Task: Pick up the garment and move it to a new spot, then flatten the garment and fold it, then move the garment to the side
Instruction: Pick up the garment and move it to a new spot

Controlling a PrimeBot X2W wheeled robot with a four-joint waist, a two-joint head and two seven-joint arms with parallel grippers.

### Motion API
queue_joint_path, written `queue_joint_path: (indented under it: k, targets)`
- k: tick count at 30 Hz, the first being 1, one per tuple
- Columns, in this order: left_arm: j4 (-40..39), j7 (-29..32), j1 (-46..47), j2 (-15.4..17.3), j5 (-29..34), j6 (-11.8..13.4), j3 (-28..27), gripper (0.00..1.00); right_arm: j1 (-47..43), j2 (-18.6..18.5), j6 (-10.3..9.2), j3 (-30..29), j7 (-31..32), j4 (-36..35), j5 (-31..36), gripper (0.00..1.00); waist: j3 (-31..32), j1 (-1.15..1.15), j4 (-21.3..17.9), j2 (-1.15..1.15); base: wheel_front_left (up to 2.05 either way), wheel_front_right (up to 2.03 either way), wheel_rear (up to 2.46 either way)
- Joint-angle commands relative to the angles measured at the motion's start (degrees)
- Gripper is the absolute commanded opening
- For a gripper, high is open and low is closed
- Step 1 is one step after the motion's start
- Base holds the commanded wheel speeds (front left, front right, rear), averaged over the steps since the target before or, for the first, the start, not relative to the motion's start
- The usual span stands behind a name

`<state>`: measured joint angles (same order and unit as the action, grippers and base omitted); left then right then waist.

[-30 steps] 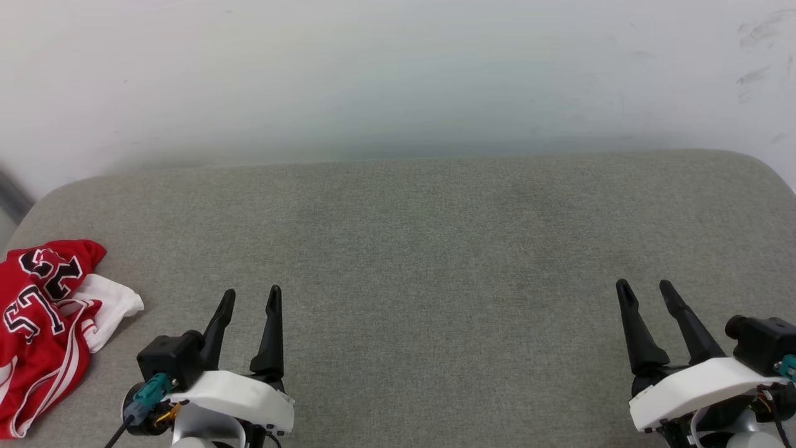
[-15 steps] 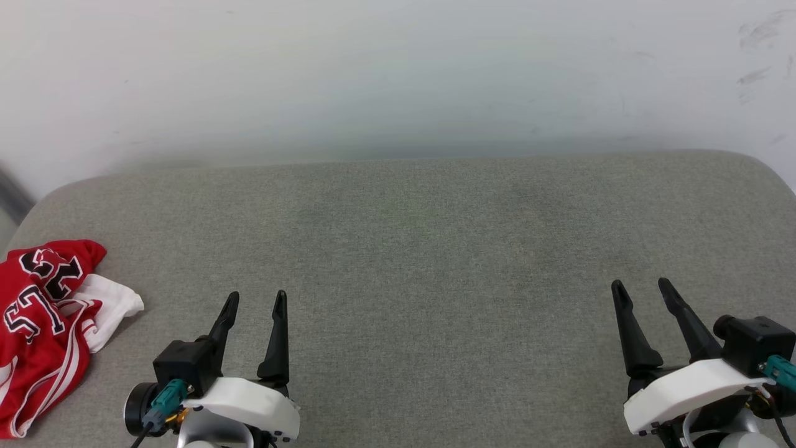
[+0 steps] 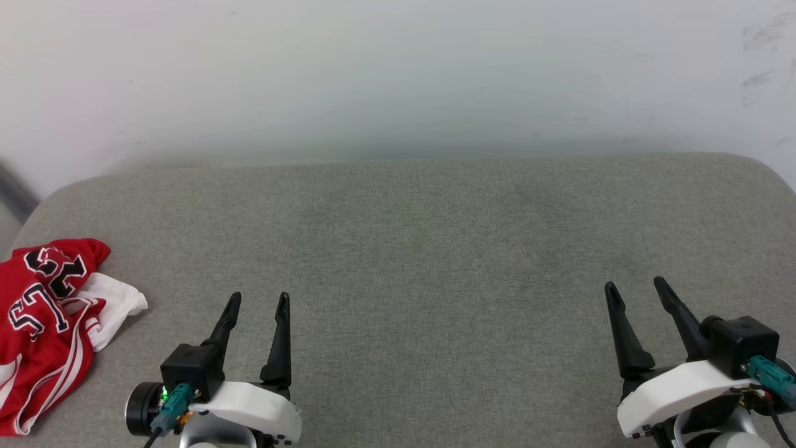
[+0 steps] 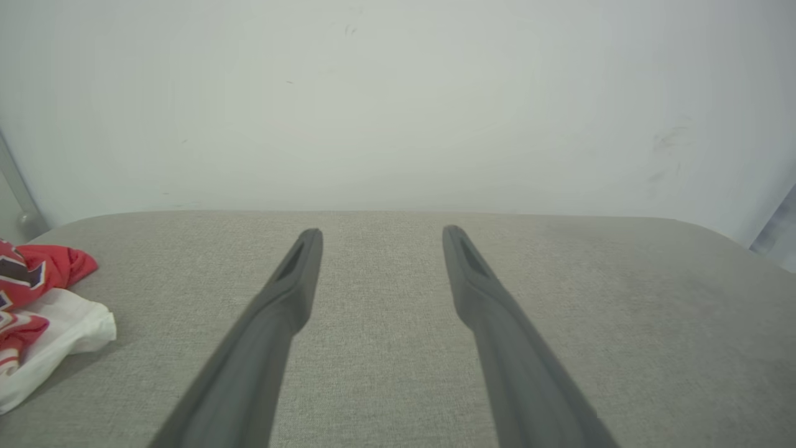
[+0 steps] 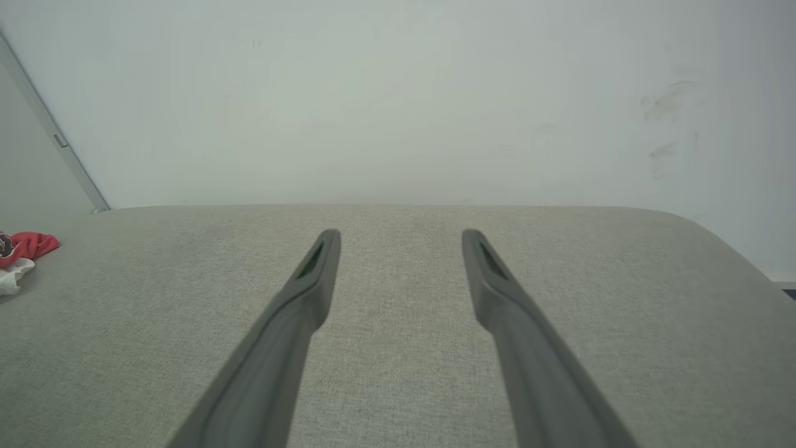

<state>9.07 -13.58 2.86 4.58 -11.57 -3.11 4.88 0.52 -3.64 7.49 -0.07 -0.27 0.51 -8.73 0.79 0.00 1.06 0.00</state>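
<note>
The garment (image 3: 43, 323), a red jersey with black white-outlined print and a white striped sleeve, lies crumpled at the far left edge of the grey cushion. It also shows at the left edge of the left wrist view as the garment (image 4: 37, 298), and as a small red and white bit, the garment (image 5: 18, 252), in the right wrist view. My left gripper (image 3: 258, 298) hovers open over the cushion, to the right of the garment and apart from it. My right gripper (image 3: 634, 287) is open at the lower right, holding nothing.
The grey cushioned surface (image 3: 423, 249) spreads wide between the grippers and ends at a white wall (image 3: 398, 74) behind. Its corners are rounded at the back left and back right. A dark strip (image 3: 12, 193) shows at the far left past the cushion's edge.
Both grippers have drawn slightly down and inward in the head view, staying open. The whole picture has shifted a little. The garment lies as before.
</note>
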Motion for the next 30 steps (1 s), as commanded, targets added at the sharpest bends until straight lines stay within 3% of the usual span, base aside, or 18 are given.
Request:
queue_joint_path:
  k: [1, 14, 30]
  targets:
    - [0.13, -0.51, 0.01, -0.33, 0.6, -0.42, -0.32, 1.0, -0.58, 0.18, 0.0, 0.05, -0.28, -0.44, 0.98, 1.0, 0.05, 0.0, 0.11, 0.0, 0.0, 0.0, 0.0]
    - [1.59, -1.69, 0.59, -1.1, 2.37, -1.98, -1.63, 1.0, -0.5, 0.51, 0.0, 0.41, -0.34, -1.12, 5.18, 1.0, -0.03, 0.0, 2.62, 0.0, 0.0, 0.0, 0.0]
    - [1.15, -1.64, -0.19, -1.54, 0.63, -2.06, -6.67, 1.0, 1.36, -0.49, -0.01, 4.48, 0.16, -0.84, 4.12, 1.0, -0.37, 0.0, 14.87, 0.0, 0.0, 0.0, 0.0]
